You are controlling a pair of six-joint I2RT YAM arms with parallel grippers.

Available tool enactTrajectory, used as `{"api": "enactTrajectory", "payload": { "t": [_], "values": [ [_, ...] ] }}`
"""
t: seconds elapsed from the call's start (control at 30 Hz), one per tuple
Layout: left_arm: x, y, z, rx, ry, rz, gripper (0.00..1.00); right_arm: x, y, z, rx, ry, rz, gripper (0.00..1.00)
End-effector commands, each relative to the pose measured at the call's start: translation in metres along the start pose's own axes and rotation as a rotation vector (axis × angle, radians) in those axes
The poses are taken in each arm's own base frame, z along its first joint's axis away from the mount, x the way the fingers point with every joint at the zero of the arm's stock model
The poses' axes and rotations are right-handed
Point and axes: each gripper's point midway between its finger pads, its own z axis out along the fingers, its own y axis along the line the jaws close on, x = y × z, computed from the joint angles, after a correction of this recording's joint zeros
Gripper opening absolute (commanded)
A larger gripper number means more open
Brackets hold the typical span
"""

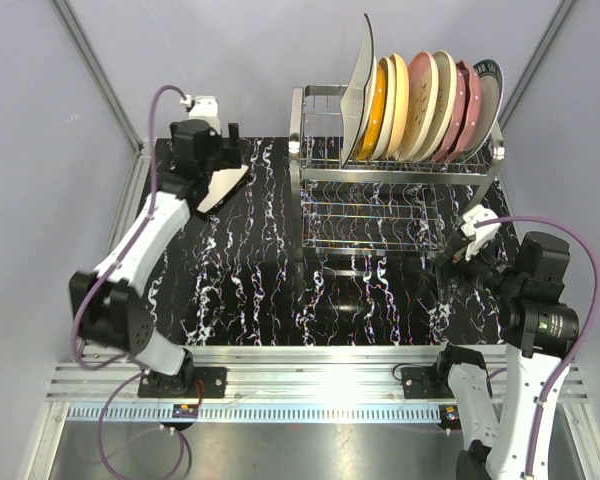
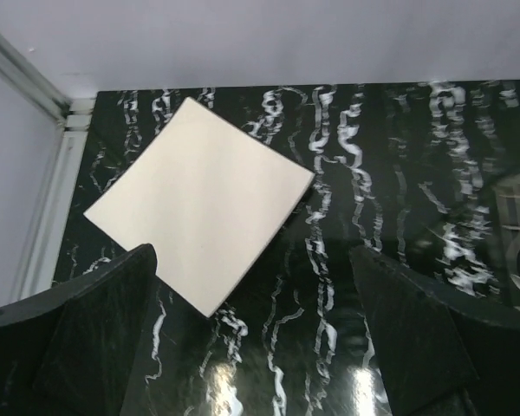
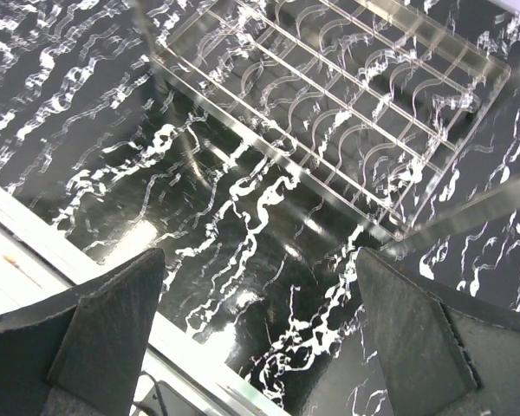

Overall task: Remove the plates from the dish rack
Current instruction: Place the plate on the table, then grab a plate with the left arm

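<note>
The chrome wire dish rack [image 1: 310,130] stands at the back right. Several plates stand upright in its upper tier: a white square one [image 1: 363,75] at the left, then a yellow-orange one [image 1: 374,120], cream and pink ones [image 1: 423,95], and a dark-rimmed one [image 1: 490,90] at the right. Another white square plate [image 2: 199,204] lies flat on the table at the back left [image 1: 226,188]. My left gripper [image 1: 228,152] hovers open high above it, and nothing sits between its fingers [image 2: 104,334]. My right gripper [image 1: 446,268] is open and empty near the rack's front right corner.
The rack's lower tier [image 3: 347,113] holds no plates and lies just ahead of my right gripper [image 3: 260,347]. The black marbled table [image 1: 250,290] ends at a metal rail [image 1: 310,365] in front. Grey walls and frame posts [image 1: 95,70] enclose the back and sides.
</note>
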Motion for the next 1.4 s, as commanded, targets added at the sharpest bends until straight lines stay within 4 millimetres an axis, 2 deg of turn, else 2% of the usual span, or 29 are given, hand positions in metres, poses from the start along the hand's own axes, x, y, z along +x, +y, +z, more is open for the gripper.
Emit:
{"api": "enactTrajectory", "payload": {
  "t": [0.0, 0.03, 0.07, 0.17, 0.2, 0.27, 0.3, 0.37, 0.4, 0.5, 0.53, 0.67, 0.77, 0.9, 1.1, 1.27, 1.3, 1.33, 1.37],
  "values": [
    [-0.050, -0.015, -0.063, 0.177, -0.126, -0.142, 0.99, -0.010, 0.018, -0.009, -0.091, 0.010, 0.026, 1.00],
    [-0.050, -0.018, -0.075, 0.219, -0.131, -0.154, 0.99, -0.018, 0.019, -0.012, -0.093, -0.003, 0.022, 1.00],
    [-0.062, -0.017, -0.097, 0.243, -0.171, -0.173, 0.99, -0.022, 0.020, -0.013, -0.101, -0.008, 0.027, 1.00],
    [-0.059, -0.020, -0.130, 0.315, -0.184, -0.208, 0.99, -0.040, 0.022, -0.017, -0.122, -0.026, 0.056, 1.00],
    [-0.059, -0.020, -0.152, 0.356, -0.212, -0.220, 0.99, -0.050, 0.024, -0.022, -0.126, -0.046, 0.059, 1.00],
    [-0.055, -0.022, -0.174, 0.403, -0.224, -0.224, 0.99, -0.060, 0.022, -0.022, -0.130, -0.053, 0.077, 1.00],
    [-0.052, -0.023, -0.192, 0.440, -0.243, -0.228, 0.99, -0.069, 0.023, -0.026, -0.129, -0.070, 0.075, 1.00],
    [-0.047, -0.022, -0.211, 0.469, -0.259, -0.236, 0.99, -0.075, 0.021, -0.026, -0.131, -0.074, 0.090, 1.00],
    [-0.044, -0.024, -0.227, 0.511, -0.277, -0.239, 0.99, -0.081, 0.019, -0.027, -0.121, -0.082, 0.095, 1.00],
    [-0.034, -0.029, -0.246, 0.567, -0.274, -0.263, 0.99, -0.087, 0.011, -0.024, -0.102, -0.088, 0.108, 1.00],
    [-0.034, -0.031, -0.260, 0.607, -0.282, -0.266, 0.99, -0.088, 0.009, -0.023, -0.095, -0.091, 0.110, 1.00],
    [-0.033, -0.043, -0.286, 0.724, -0.283, -0.287, 0.99, -0.088, -0.003, -0.016, -0.059, -0.096, 0.115, 1.00],
    [-0.037, -0.055, -0.306, 0.830, -0.294, -0.318, 0.99, -0.080, -0.010, -0.007, -0.046, -0.101, 0.126, 1.00],
    [-0.045, -0.069, -0.326, 0.964, -0.282, -0.367, 0.99, -0.057, -0.017, 0.012, -0.051, -0.081, 0.164, 1.00],
    [-0.057, -0.083, -0.341, 1.058, -0.257, -0.384, 0.99, -0.033, -0.021, 0.032, -0.069, -0.067, 0.216, 1.00],
    [-0.070, -0.095, -0.350, 1.089, -0.264, -0.375, 0.99, -0.026, -0.019, 0.037, -0.074, -0.087, 0.203, 1.00],
    [-0.074, -0.102, -0.358, 1.120, -0.274, -0.351, 0.99, -0.021, -0.018, 0.039, -0.082, -0.085, 0.206, 1.00],
    [-0.073, -0.106, -0.349, 1.089, -0.259, -0.351, 0.99, -0.020, -0.017, 0.039, -0.083, -0.087, 0.205, 1.00],
    [-0.074, -0.110, -0.348, 1.085, -0.257, -0.342, 0.99, -0.020, -0.017, 0.039, -0.080, -0.098, 0.191, 1.00]
  ]
}}
